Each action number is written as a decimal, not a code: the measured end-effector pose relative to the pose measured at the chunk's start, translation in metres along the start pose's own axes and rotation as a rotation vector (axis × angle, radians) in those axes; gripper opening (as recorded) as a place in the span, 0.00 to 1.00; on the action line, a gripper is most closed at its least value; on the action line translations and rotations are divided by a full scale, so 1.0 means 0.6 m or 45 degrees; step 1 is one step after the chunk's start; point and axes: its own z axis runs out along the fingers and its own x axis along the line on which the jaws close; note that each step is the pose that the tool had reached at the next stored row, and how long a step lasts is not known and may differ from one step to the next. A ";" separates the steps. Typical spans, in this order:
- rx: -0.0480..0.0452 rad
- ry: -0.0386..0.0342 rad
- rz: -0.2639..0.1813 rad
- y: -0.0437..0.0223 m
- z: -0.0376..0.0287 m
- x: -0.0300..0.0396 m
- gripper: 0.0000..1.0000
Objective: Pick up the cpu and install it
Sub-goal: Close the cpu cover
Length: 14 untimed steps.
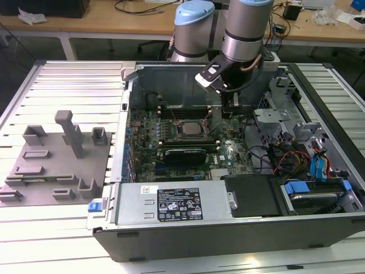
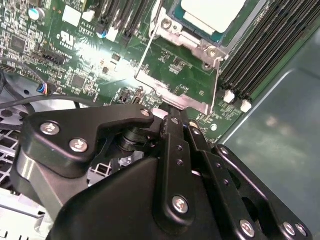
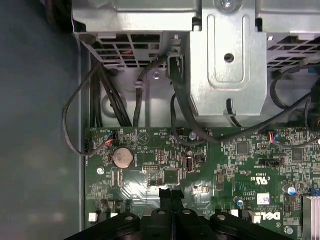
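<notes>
Pincer point(image 3: 171, 192) shut tight, empty, low over the motherboard point(image 3: 225, 165). I see the cpu point(image 2: 211, 12) seated in its socket point(image 2: 167, 27) just beyond. Risk: any sideways drift clips the socket plate point(image 2: 172, 92) and jars the cpu.

- The black metal gripper point(image 2: 182, 121), built of bolted linkage arms, fills the foreground. Its fingers are drawn together with nothing between them.
- Its tips hang just over the near edge of a silver metal socket frame point(image 2: 175, 95).
- The cpu point(image 2: 212, 12), a flat square chip with a silvery-grey top, lies inside that frame.
- The frame sits on a green motherboard point(image 2: 100, 55).
- Long black memory slots point(image 2: 265, 55) with white end latches run beside the socket.
- A dull grey-green case wall point(image 2: 280, 135) stands beyond the slots.
</notes>
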 end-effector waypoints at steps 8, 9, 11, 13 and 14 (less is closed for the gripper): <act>-0.002 0.0000 0.001 -0.035 -0.001 0.001 0.11; -0.003 -0.0001 0.001 -0.039 -0.001 0.002 0.11; -0.004 -0.0001 0.001 -0.046 -0.001 0.002 0.11; -0.006 -0.0001 0.002 -0.054 -0.001 0.002 0.11; -0.007 0.0000 0.001 -0.062 -0.001 0.002 0.11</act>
